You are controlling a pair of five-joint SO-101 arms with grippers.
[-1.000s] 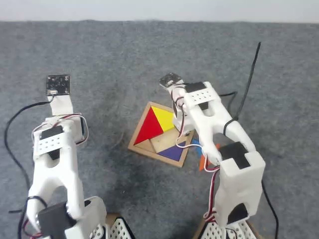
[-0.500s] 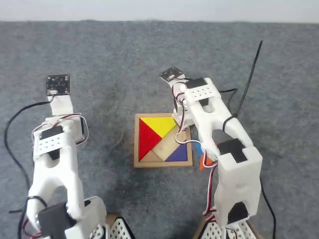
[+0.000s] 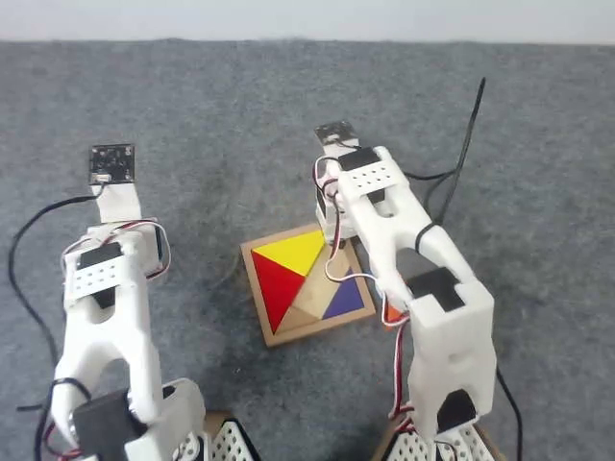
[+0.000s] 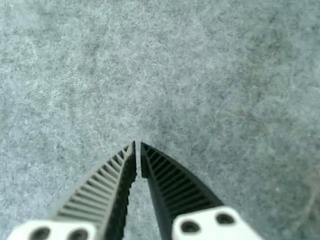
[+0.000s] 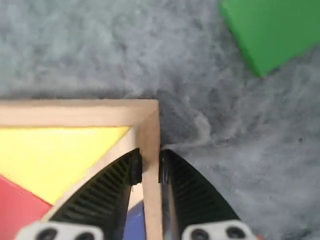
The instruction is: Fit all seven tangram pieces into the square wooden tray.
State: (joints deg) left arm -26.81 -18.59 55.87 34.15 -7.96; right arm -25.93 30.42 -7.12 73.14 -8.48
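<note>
The right gripper (image 5: 149,161) is clenched on the rim of the wooden tray (image 5: 148,117), one jaw inside the wall and one outside. Over the last second it has swung the tray (image 3: 309,332) round on the carpet, from a diamond pose through square to the frame, to a tilt the other way at frame centre. Inside sit the yellow triangle (image 3: 288,252), red triangle (image 3: 277,285) and blue triangle (image 3: 344,303). The green piece (image 5: 270,27) and orange piece (image 3: 393,313) lie outside, so this reads as repositioning, not filling. The left gripper (image 4: 138,150) stays closed and empty, lower left.
</note>
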